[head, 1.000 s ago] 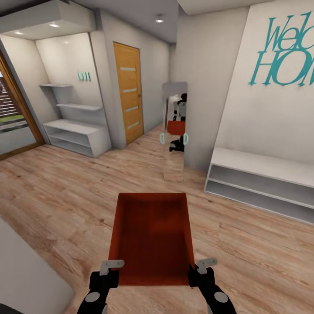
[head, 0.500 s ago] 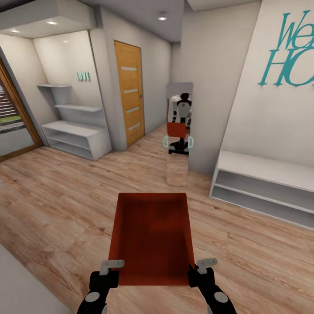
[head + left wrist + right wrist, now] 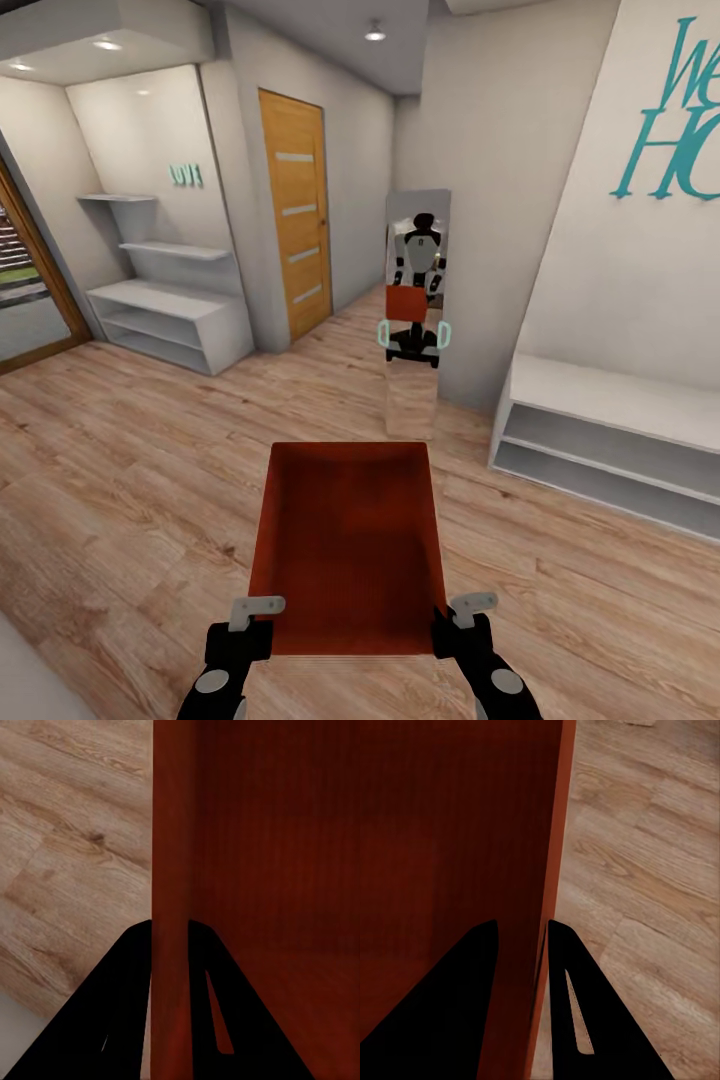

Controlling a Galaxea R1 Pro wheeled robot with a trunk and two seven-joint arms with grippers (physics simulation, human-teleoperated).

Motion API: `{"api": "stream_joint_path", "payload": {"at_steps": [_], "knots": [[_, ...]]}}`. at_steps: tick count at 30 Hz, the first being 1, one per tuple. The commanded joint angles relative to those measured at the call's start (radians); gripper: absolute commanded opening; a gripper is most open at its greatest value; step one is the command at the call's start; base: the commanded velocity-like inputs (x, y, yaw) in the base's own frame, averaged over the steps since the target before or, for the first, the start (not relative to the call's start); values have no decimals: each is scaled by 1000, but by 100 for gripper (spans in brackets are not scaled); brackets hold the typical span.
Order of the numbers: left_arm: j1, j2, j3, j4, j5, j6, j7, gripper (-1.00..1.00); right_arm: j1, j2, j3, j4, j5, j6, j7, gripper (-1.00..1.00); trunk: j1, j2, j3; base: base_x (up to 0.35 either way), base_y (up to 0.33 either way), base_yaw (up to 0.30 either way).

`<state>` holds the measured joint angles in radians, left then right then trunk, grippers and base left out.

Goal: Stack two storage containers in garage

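Note:
An orange-red storage container [image 3: 348, 545] hangs in front of me above light wood-plank flooring, open top up and nothing inside. My left gripper [image 3: 252, 628] is shut on its left wall near the close corner, and my right gripper [image 3: 452, 624] is shut on its right wall. The left wrist view shows two dark fingers [image 3: 112, 1005] pinching the thin red wall [image 3: 171, 870] of the container. In the right wrist view the fingers [image 3: 574, 1005] clamp the opposite wall [image 3: 551, 855] the same way. A tall mirror [image 3: 418, 300] ahead reflects me holding the bin.
A hallway runs ahead past a wooden door [image 3: 296, 225]. White open shelves [image 3: 165, 310] stand at the left beside a wood-framed glass door [image 3: 25, 290]. A low white bench shelf [image 3: 610, 430] lines the right wall under teal lettering [image 3: 675, 110].
The whole view has shifted: the mirror and right bench have grown nearer and moved right, the left shelves slid left. The container stays the same in both grippers.

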<state>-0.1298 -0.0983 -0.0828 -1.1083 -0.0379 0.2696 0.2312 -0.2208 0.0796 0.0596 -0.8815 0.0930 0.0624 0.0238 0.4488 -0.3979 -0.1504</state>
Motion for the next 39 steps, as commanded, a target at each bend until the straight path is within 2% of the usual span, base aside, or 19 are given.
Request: {"api": "stream_joint_path", "payload": {"at_steps": [1, 22, 39], "knots": [[-1, 0, 31, -2, -16, 10, 10, -100, -1, 0, 0, -4, 7, 6, 5, -100, 1, -2, -2, 329, -71, 0], [-1, 2, 31, -2, -16, 10, 4, -100, -1, 0, 0, -4, 7, 7, 5, -100, 1, -2, -2, 329, -29, 0], [-1, 2, 31, -2, -16, 10, 4, -100, 0, 0, 0, -4, 7, 7, 5, -100, 1, -2, -2, 328, 92, 0]]}}
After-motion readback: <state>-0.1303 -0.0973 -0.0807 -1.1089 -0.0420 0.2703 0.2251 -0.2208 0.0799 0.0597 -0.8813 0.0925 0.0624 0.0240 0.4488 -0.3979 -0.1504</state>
